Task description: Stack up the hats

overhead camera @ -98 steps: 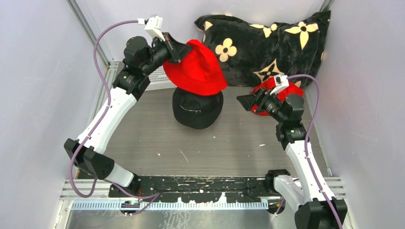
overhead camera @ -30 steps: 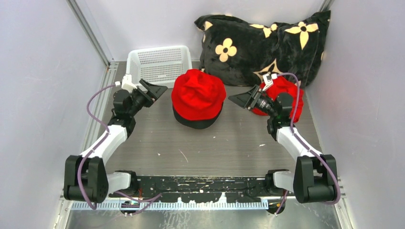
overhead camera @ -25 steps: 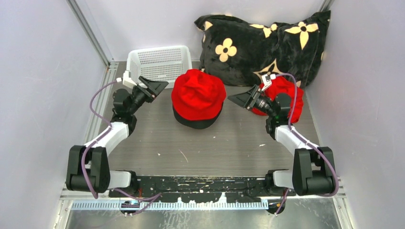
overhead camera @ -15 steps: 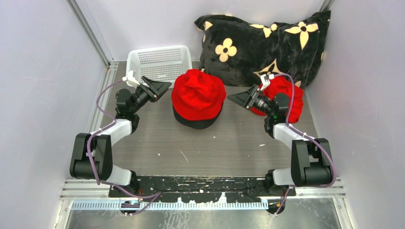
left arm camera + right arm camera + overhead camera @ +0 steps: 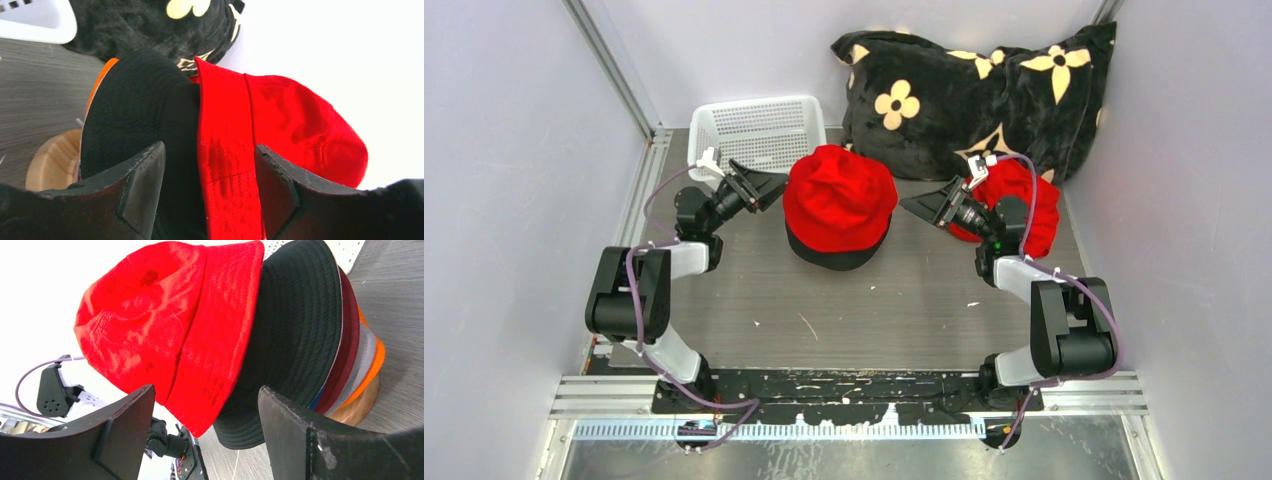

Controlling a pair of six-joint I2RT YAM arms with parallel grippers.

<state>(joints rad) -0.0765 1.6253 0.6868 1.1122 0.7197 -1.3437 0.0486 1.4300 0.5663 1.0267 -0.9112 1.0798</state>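
Easing in toward red hat, left gripper; right arm nearly still | left gripper (image 5: 759, 185) apart, empty | right gripper (image 5: 921, 207) apart, empty | red hat (image 5: 839, 200) unmoved atop black hat (image 5: 834, 258)

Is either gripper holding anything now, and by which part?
Nothing is held. The left gripper and right gripper both stand open, either side of the bright red fabric bucket hat.

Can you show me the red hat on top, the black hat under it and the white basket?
red hat (image 5: 839, 195): top view, its crown.
black hat (image 5: 295, 315): right wrist view, its brim.
white basket (image 5: 759, 135): top view, its bare mesh floor.
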